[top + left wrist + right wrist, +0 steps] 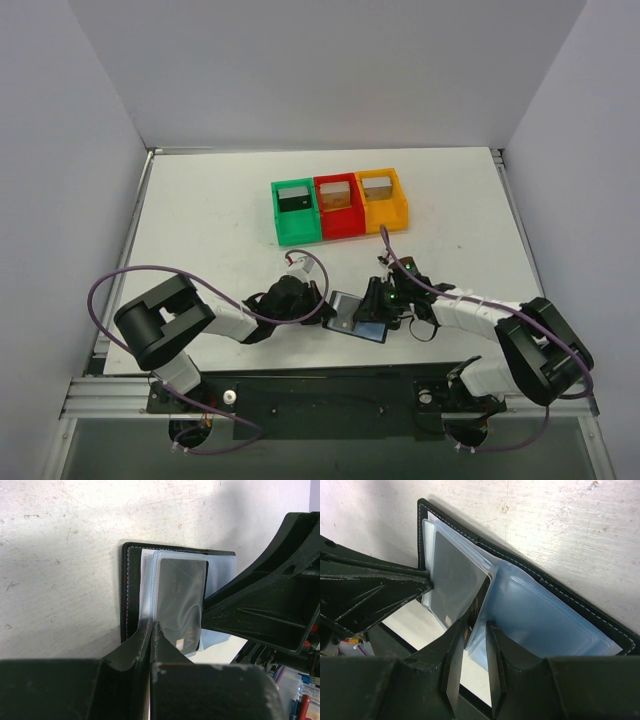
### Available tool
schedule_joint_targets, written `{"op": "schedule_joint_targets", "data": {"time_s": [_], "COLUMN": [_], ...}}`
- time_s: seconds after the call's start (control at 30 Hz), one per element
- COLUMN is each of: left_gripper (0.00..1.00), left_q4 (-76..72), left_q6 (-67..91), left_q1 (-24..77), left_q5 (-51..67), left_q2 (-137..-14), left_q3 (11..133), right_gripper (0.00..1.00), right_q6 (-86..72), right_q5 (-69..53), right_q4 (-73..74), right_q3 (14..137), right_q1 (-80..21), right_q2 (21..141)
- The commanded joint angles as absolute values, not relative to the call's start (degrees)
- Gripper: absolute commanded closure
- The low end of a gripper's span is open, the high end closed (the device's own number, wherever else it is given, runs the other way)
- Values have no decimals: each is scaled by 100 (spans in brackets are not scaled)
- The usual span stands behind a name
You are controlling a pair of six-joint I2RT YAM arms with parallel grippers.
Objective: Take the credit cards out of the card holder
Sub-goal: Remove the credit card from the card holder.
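The black card holder (358, 318) lies open near the table's front edge, between both grippers. Its clear plastic sleeves fan out from the black cover (125, 590). A grey card (180, 595) sits inside one sleeve and also shows in the right wrist view (457, 580). My left gripper (151, 625) is shut on the near edge of a clear sleeve. My right gripper (476, 627) stands narrowly open, with the edge of a bluish sleeve (535, 620) between its fingers and not clamped. The left gripper's fingers (380, 592) reach in from the left in the right wrist view.
A green bin (295, 212), a red bin (338, 205) and an orange bin (383, 198) stand in a row at the back middle of the table, each with something inside. The table's front edge runs just below the card holder.
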State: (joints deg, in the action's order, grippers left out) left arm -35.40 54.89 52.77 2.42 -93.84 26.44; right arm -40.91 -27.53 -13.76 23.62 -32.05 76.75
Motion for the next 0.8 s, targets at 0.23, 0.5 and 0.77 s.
{"op": "schedule_joint_targets", "data": {"time_s": [0.23,0.5,0.77], "left_gripper": [99,99,100], "left_q4": [-3278,-3270,-3182], "left_q6": [5432,5458,5432], "left_q1": [5326,5317,5247], "left_q5": [202,185,114], "left_q2": [-9589,-9554,-9475], "left_q3": [2487,2452,2400], "right_gripper": [87,100,100], "right_q6": [-4061,-4061,-3955], "right_q5": [-2443,-2382,-2233], "right_q4": [-1151,-1064,-738], "right_q3": [2470,2391,2329], "right_q1": [-3375,-3375,-3357], "right_q2": [8095,8025,7709]}}
